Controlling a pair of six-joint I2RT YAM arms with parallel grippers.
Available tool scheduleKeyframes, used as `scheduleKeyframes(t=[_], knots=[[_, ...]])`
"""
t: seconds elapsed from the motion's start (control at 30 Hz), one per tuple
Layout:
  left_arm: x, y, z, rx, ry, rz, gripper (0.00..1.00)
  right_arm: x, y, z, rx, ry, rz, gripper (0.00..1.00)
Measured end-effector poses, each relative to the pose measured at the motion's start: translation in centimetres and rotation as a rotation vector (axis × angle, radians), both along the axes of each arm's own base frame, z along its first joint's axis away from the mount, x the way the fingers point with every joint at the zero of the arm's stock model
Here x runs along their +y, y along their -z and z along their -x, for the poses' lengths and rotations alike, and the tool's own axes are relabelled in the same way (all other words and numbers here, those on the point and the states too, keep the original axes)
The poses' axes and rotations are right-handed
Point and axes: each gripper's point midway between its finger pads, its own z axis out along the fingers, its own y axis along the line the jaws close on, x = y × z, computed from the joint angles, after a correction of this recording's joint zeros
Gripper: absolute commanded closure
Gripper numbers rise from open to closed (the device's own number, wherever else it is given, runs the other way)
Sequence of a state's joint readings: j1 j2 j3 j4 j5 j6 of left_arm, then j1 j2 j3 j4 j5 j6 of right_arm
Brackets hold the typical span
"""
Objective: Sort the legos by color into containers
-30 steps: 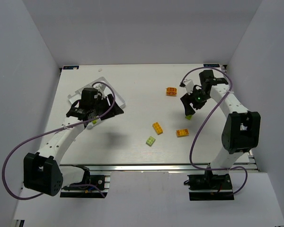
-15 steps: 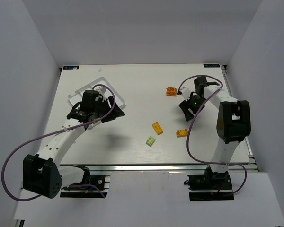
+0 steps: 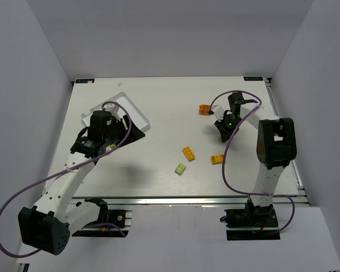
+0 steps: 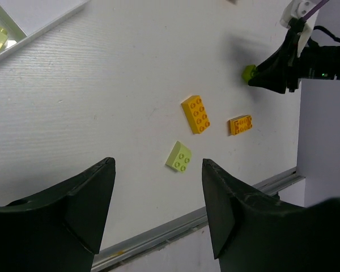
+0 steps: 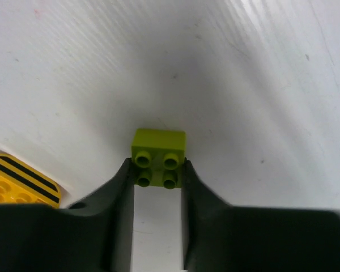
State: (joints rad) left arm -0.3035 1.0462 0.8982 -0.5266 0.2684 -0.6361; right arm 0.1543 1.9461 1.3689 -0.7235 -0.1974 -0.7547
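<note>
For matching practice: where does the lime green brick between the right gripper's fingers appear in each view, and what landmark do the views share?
Top external: hidden under the right gripper, right of centre.
Left wrist: lime green brick upper right, at that gripper's tip.
Right wrist: centre, between the jaws.
Shared landmark: the right gripper.

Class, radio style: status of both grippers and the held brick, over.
Left gripper open, empty, by white plastic tray. Right gripper shut on small lime green studded brick. Orange brick close beside it.
</note>
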Motion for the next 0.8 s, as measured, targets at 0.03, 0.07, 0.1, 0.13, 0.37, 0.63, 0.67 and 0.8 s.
scheduleKeyframes(t=[0.03, 0.07, 0.1, 0.13, 0.37, 0.63, 0.67, 0.8], knots=[[0.1, -0.4, 0.1, -0.015, -0.006, 0.001, 0.28, 0.4, 0.0, 0.1, 0.004, -0.008, -0.011, 1.00], [0.3, -0.8, 0.2, -0.029, -0.010, 0.002, 0.28, 0.8, -0.1, 0.2, 0.006, -0.022, -0.021, 1.00], [0.4, -1.3, 0.3, -0.049, -0.017, 0.003, 0.28, 1.3, -0.3, 0.5, 0.016, -0.038, -0.034, 1.00], [0.6, -2.0, 0.5, -0.071, -0.020, 0.008, 0.28, 2.0, -0.6, 0.7, 0.025, -0.058, -0.054, 1.00], [1.8, -8.9, 2.8, -0.321, -0.055, 0.086, 0.26, 15.7, -8.9, 0.6, 0.014, -0.395, -0.429, 1.00], [3.6, -13.3, 5.0, -0.481, -0.134, 0.146, 0.25, 34.6, -15.5, 7.0, -0.081, -0.810, -0.786, 1.00], [3.7, -13.5, 5.0, -0.484, -0.142, 0.146, 0.25, 36.8, -15.0, 7.9, -0.084, -0.833, -0.806, 1.00], [4.3, -14.7, 5.2, -0.495, -0.178, 0.154, 0.25, 43.7, -11.6, 9.0, -0.092, -0.811, -0.827, 1.00]])
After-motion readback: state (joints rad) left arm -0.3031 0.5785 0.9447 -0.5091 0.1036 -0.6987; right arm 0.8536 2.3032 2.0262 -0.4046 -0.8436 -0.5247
